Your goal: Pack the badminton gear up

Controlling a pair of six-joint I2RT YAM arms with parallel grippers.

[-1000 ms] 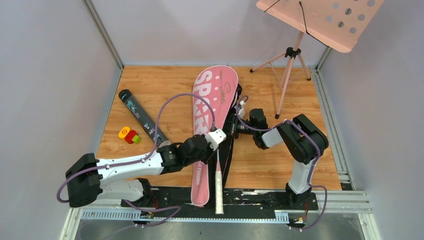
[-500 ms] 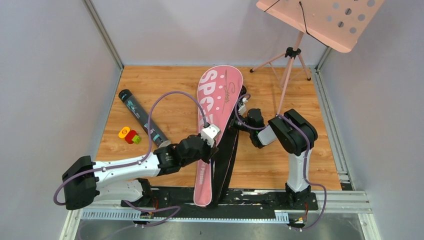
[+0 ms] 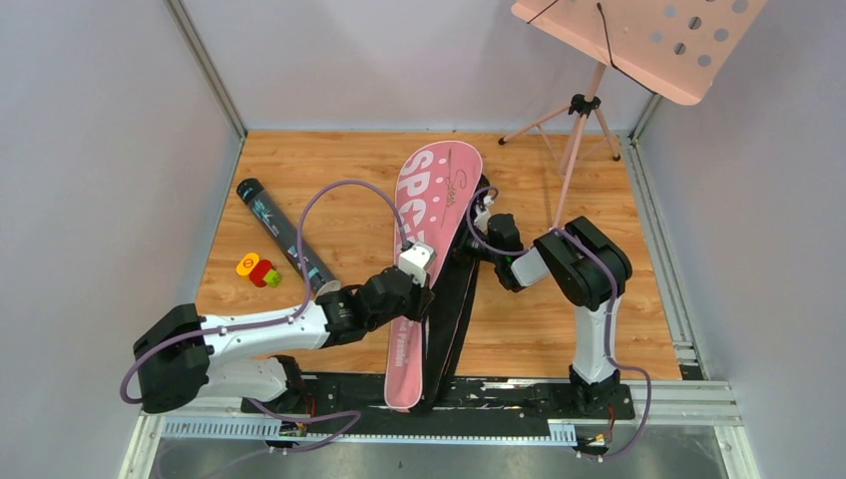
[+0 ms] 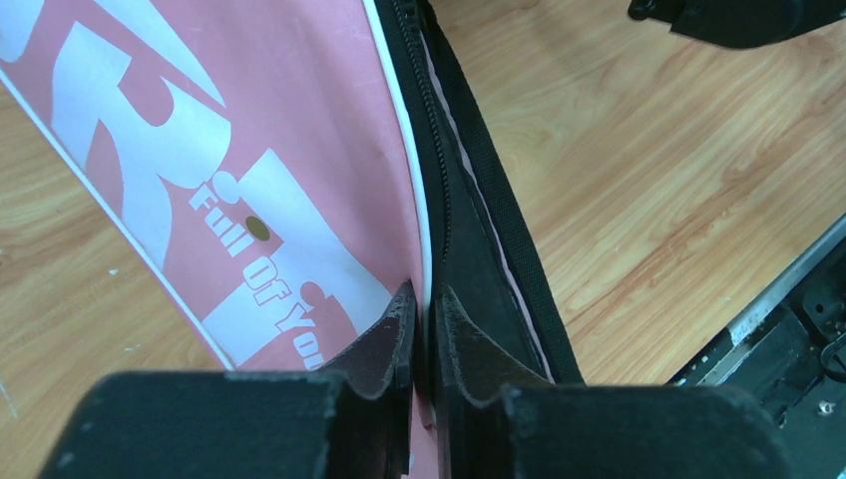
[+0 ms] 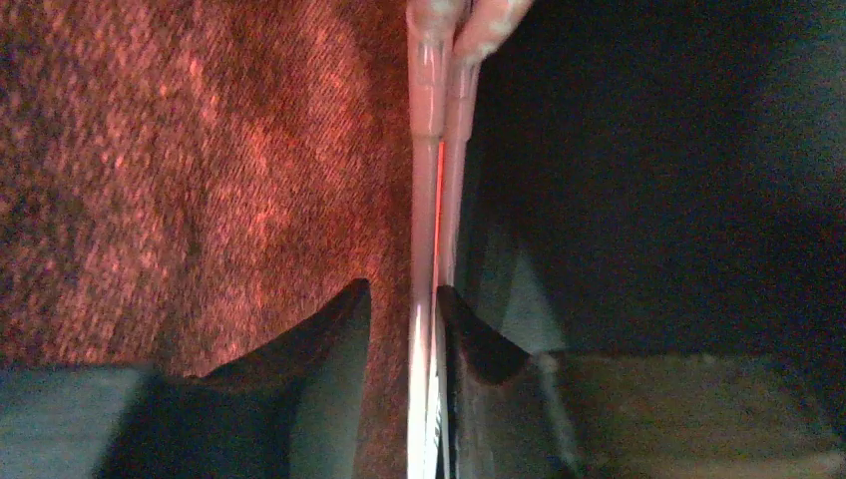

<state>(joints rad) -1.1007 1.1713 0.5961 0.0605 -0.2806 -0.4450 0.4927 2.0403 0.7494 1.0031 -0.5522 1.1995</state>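
Observation:
The pink "SPORT" racket bag point(image 3: 439, 190) lies lengthwise in the middle of the floor, its black zip side point(image 3: 454, 309) opened to the right. My left gripper point(image 3: 424, 287) is shut on the edge of the bag's pink flap point(image 4: 200, 150), pinching the white piping between its jaws point(image 4: 423, 309). My right gripper point(image 3: 482, 222) reaches into the bag's wide end. It is partly open at two thin pink racket frames point(image 5: 436, 150) inside the dark bag. The long black tube point(image 3: 284, 235) lies at the left. No shuttlecocks show.
A small orange, red and green toy point(image 3: 257, 269) lies beside the tube. The pink music stand point(image 3: 638, 40) stands at the back right, its legs point(image 3: 569, 150) close behind my right arm. Grey walls enclose the wooden floor, with a metal rail point(image 3: 449, 394) at the near edge.
The racket's white handle stuck out of the bag's near end a second ago and is now hidden inside. The bag has swung slightly, and my right gripper has moved farther in.

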